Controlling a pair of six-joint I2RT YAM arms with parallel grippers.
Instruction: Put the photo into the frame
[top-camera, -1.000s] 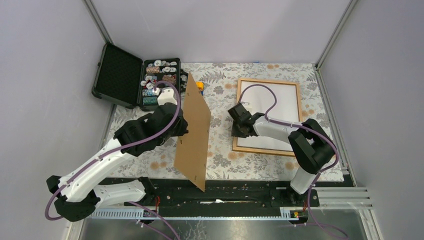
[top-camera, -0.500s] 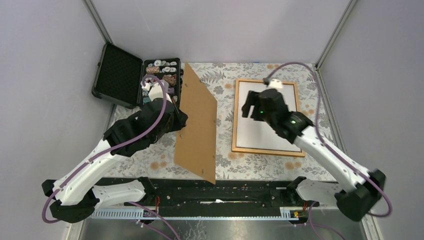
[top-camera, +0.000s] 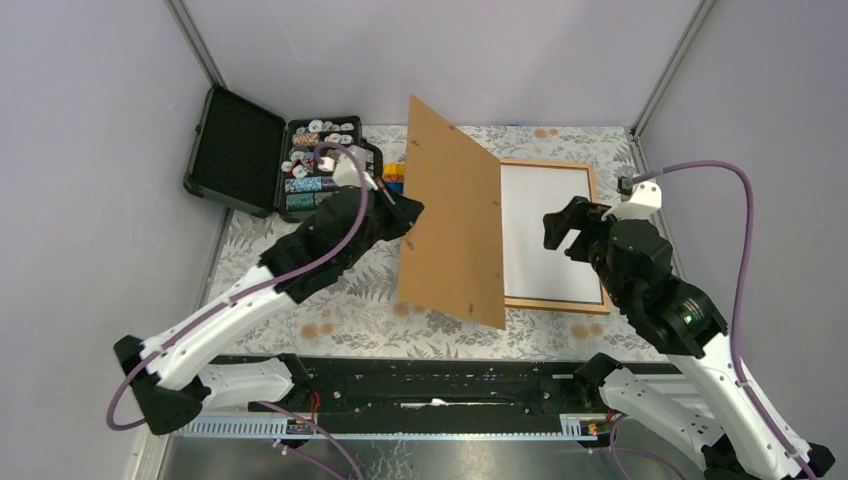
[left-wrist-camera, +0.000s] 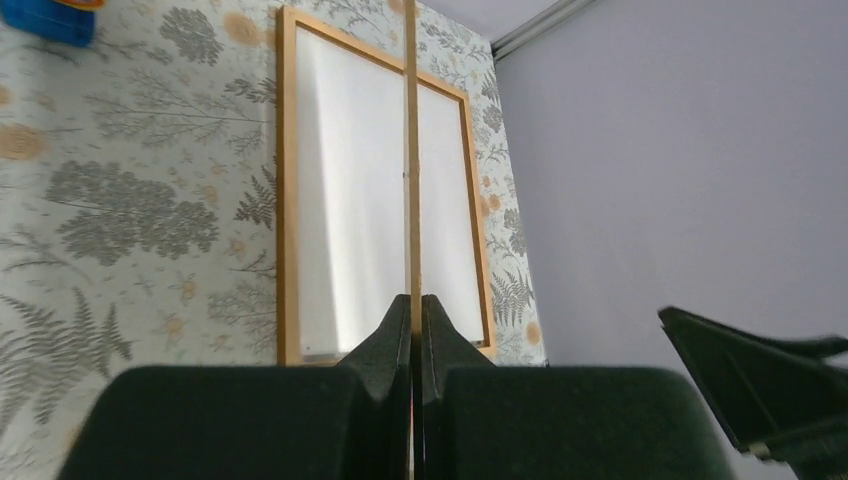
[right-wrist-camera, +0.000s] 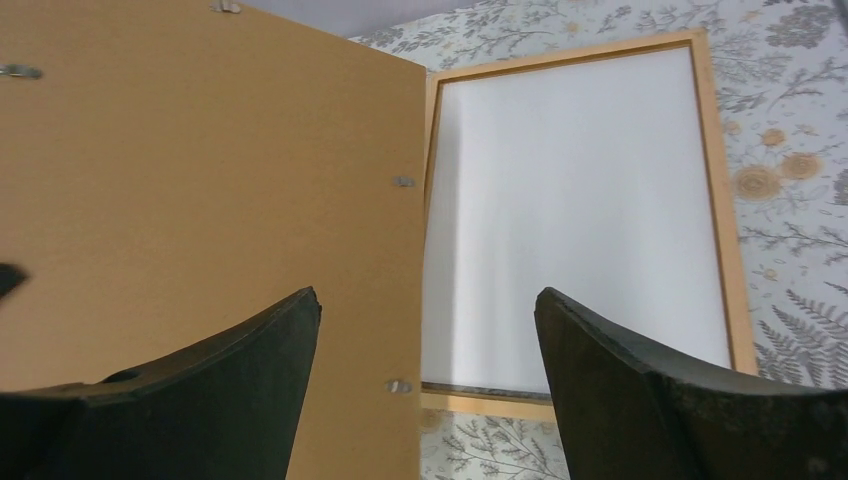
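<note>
Board (top-camera: 450, 220) swung toward frame (top-camera: 556, 303); right wrist reveals its clips (right-wrist-camera: 403, 182).

Lab enclosure: grey panels (top-camera: 90, 150), aluminium posts (top-camera: 199, 45)

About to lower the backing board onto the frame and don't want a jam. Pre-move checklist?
1. Photo seated flat inside frame, white back up: ok.
2. Left gripper shut on backing board edge: ok.
3. Board lined up with frame: not ok. It is tilted up and, in the top view, overlaps only the frame's left side.
4. Right gripper out of the board's path: not ok. It hovers open above the photo.
5. Board's metal tabs turned clear: ok, none seen sticking out past the edge.
</note>
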